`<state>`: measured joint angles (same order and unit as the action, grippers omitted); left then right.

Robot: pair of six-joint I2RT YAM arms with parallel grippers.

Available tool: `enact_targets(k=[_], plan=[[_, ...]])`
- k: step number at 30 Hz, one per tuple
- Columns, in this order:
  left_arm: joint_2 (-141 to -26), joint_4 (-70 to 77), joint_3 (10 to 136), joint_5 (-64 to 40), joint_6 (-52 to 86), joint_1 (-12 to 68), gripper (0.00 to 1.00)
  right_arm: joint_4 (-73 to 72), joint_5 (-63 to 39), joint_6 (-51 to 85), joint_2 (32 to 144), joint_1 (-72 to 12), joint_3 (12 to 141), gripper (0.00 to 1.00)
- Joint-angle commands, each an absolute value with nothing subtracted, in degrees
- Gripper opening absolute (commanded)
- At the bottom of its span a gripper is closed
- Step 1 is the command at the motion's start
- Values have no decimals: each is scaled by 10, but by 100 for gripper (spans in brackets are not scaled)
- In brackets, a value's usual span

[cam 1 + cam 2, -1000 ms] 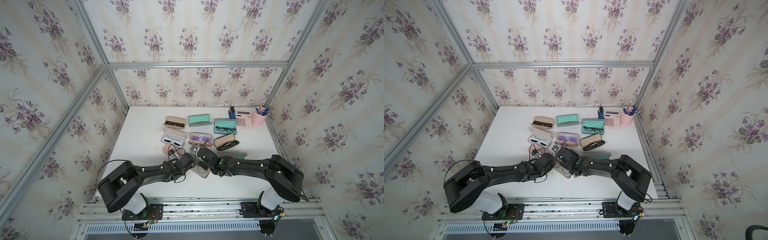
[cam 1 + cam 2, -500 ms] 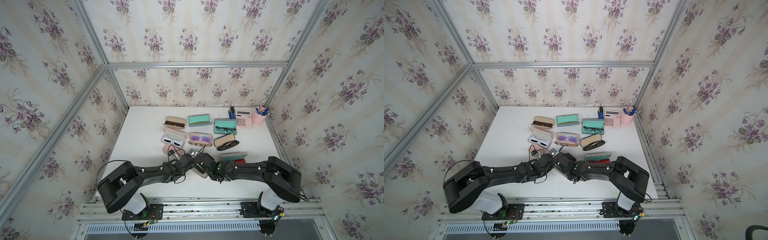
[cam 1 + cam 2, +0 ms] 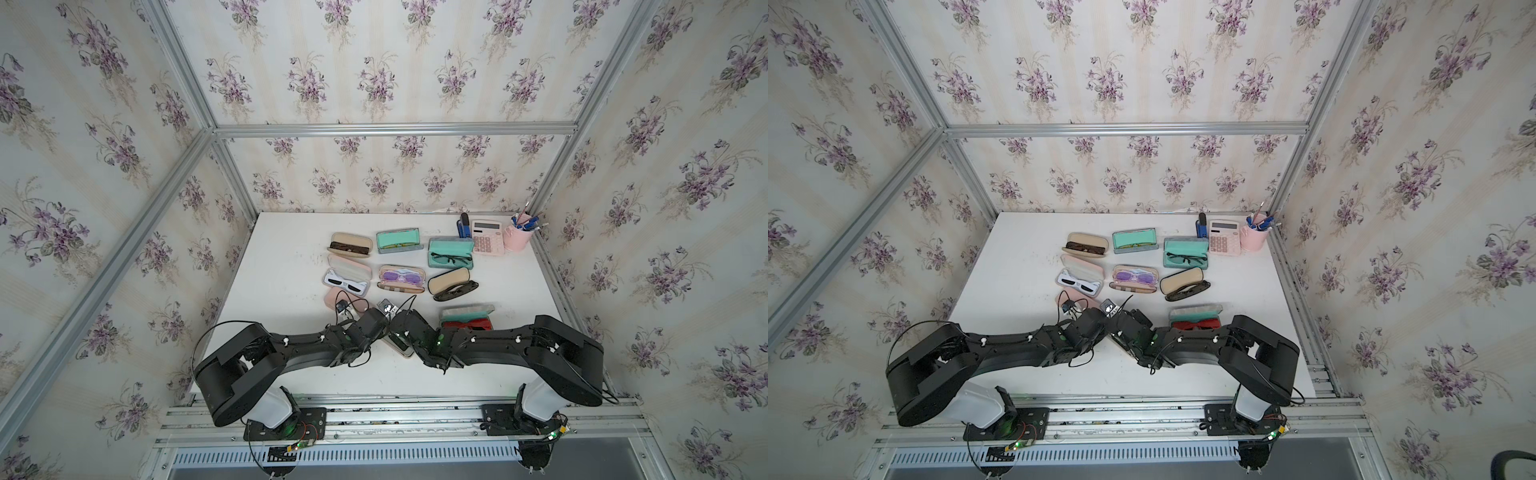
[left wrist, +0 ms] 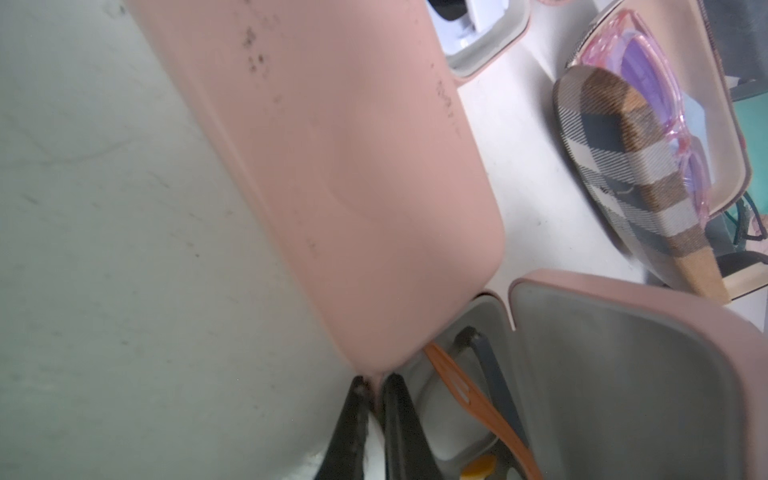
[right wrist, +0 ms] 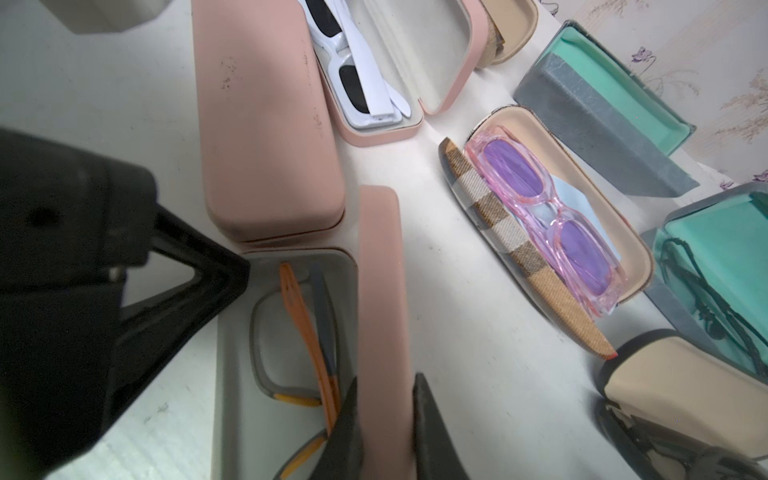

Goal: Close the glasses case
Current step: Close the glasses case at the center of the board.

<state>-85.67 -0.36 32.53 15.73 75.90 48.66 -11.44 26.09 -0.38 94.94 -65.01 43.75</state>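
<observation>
The pink glasses case point(image 5: 380, 270) lies open at the table's front, between both arms in both top views point(image 3: 401, 348) point(image 3: 1122, 344). Its lid stands upright on edge. Grey and orange glasses point(image 5: 307, 316) point(image 4: 457, 382) lie in its grey-lined base. My right gripper point(image 5: 384, 386) is shut on the raised lid, one finger on each face. My left gripper point(image 4: 374, 384) is shut on the rim at the base's end, beside a closed pink case point(image 4: 340, 166) point(image 5: 266, 137). In the top views the wrists hide both sets of fingertips.
Behind stand several open cases: white sunglasses point(image 3: 347, 282), purple glasses in a plaid case point(image 3: 401, 278), black glasses in a beige-lined case point(image 3: 453, 284), teal ones point(image 3: 451, 253), red glasses point(image 3: 467, 318) by my right arm. A calculator point(image 3: 487, 237) and pink pen cup point(image 3: 517, 239) stand at the back right.
My right arm has drawn a little toward the front and left, uncovering the red-glasses case behind it. The left arm has stayed in place.
</observation>
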Motion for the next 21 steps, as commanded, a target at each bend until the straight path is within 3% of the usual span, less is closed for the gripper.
enact_targets(k=[1, 21], plan=[[-863, -46, 322, 45, 758, 494, 0, -118, 127, 94, 963, -663, 429, 0], [-867, -38, 319, 45, 760, 496, 0, -154, 127, 131, 984, -711, 422, 0]])
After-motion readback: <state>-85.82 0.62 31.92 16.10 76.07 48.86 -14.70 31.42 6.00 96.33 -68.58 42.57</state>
